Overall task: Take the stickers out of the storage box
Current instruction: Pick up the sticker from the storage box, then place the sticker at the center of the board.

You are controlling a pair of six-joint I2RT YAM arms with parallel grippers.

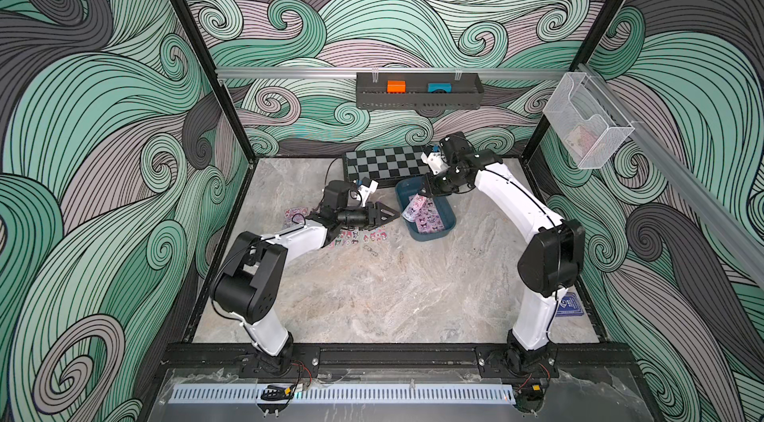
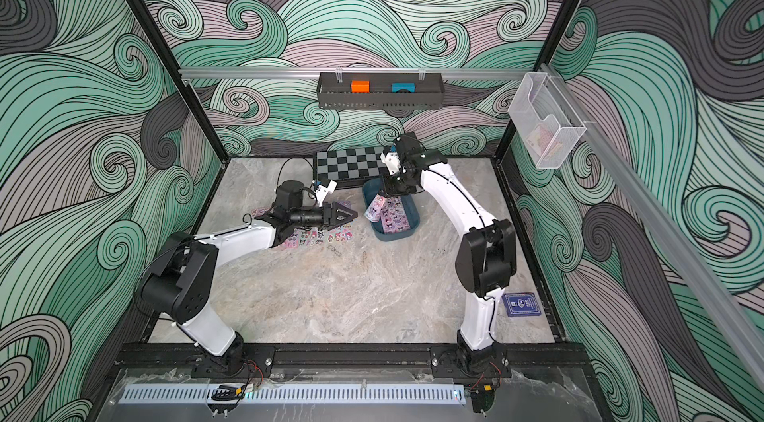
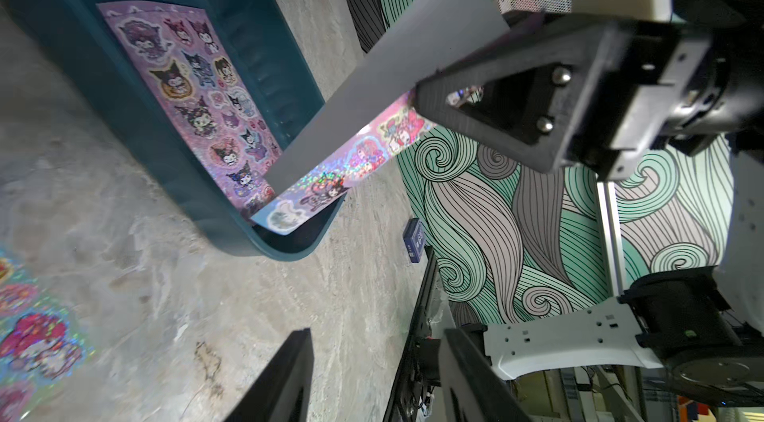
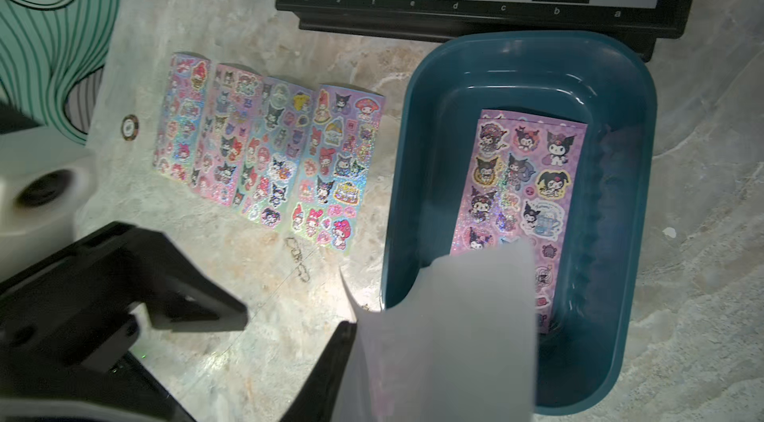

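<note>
The storage box [image 1: 430, 236] sits on the table's far half, right of centre, just in front of the chessboard [image 1: 384, 163] that lies along the far edge; both top views show it at a slant to that edge. At least two sheets of the stickers [image 4: 521, 176] lie stacked flat on the box's floor, printed side up. Another, the lifted sheet [image 3: 392, 85], bends up out of the box with its white back showing; its lower end is at the end of the box nearer the front edge. The right gripper [image 1: 426, 192] reaches over the box from the table's right side; its fingers [image 3: 479, 135] are pressed together on the upper end of the lifted sheet, with only the sheet between them. Four more sheets [image 4: 268, 151] lie outside the box, printed side up, in a row on the table to its left; their edges touch or slightly overlap. The left gripper [image 3: 378, 335] hangs over the right end of that row, tips pointing at the box; its fingers [image 3: 289, 374] stand partly apart with nothing between them, clear of both the box and the lifted sheet. A dark blue card box [image 2: 521, 304] lies near the table's right edge.
</note>
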